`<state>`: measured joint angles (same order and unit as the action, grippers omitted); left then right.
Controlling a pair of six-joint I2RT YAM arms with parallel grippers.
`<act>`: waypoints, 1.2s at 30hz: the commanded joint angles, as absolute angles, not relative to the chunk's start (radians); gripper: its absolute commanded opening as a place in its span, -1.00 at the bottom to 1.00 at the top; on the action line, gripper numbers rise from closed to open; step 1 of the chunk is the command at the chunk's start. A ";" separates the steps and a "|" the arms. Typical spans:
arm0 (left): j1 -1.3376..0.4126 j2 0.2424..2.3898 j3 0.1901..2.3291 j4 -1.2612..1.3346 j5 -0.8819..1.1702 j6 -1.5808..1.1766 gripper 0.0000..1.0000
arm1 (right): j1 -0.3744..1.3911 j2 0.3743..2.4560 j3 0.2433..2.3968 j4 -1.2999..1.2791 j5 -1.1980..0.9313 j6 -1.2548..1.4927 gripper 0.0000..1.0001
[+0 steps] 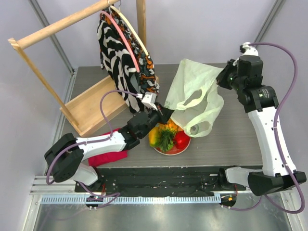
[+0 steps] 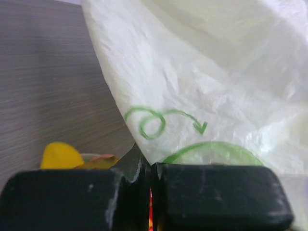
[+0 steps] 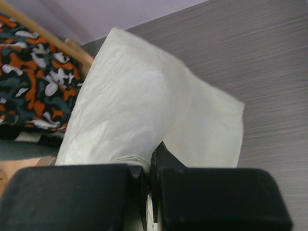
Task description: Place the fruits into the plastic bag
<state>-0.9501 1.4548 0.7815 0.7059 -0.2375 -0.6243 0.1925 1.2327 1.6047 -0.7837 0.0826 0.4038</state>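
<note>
Plastic bag (image 1: pixel 192 91), pale yellow-green and crinkled, hangs stretched in the air between the two claws, above the desk (image 1: pixel 226 139). The left claw (image 1: pixel 165 114) has its jaws pressed nearly together on the bag's lower left edge. In the left wrist view only a thin slit shows between the black pads (image 2: pixel 211 197) of this claw (image 2: pixel 151 192). The film (image 2: pixel 207 86) rises up and to the right from that pinch and carries a printed green swirl (image 2: pixel 154 120). The right claw (image 1: pixel 223 78) is likewise clamped shut on the bag's upper right part. In its own view the sheet (image 3: pixel 144 110) spreads away from the closed jaws of that claw (image 3: pixel 149 192). One handle loop gapes between the two claws. The fruits (image 1: pixel 168 137) lie heaped on a red plate (image 1: pixel 169 152), just below the left claw and under the bag's lower edge, so none is inside the bag. Among them are a red pepper (image 1: pixel 181 139), a yellow mango (image 1: pixel 154 138) and a green crown (image 1: pixel 166 139). The left arm reaches over the plate's left side. Behind the left claw a black-and-white patterned garment (image 1: pixel 126 62) hangs from a wooden rack (image 1: pixel 91 110), close to the bag's left edge. An orange, green and white patterned one shows at the upper left of the right wrist view (image 3: pixel 33 86). A red cloth (image 1: pixel 108 158) lies under the left arm, well back from its claw.
</note>
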 commanded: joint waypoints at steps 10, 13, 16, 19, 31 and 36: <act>-0.847 1.358 0.753 0.520 -0.217 -0.574 -0.98 | 0.109 1.239 1.726 -0.804 0.281 0.219 -0.99; -0.850 1.385 0.822 0.491 -0.088 -0.512 -0.09 | 0.109 1.246 1.675 -0.789 0.169 0.219 -0.98; -0.868 1.381 0.862 0.442 -0.060 -0.450 0.61 | 0.109 1.259 1.617 -0.770 0.114 0.227 -0.98; -0.899 1.342 0.859 0.434 -0.071 -0.371 0.88 | 0.110 1.266 1.565 -0.735 0.048 0.227 -0.98; -1.009 1.408 0.963 0.390 -0.175 -0.183 1.00 | 0.112 1.310 1.534 -0.652 -0.250 0.187 -0.98; -1.031 1.520 1.055 0.353 -0.397 -0.172 0.99 | 0.112 1.301 1.535 -0.643 -0.350 0.155 -0.98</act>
<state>-1.0149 1.4487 0.9775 0.3611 -0.2176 -0.2150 0.1112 1.3136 1.5200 -0.7010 -0.2302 0.1955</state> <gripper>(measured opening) 0.996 0.028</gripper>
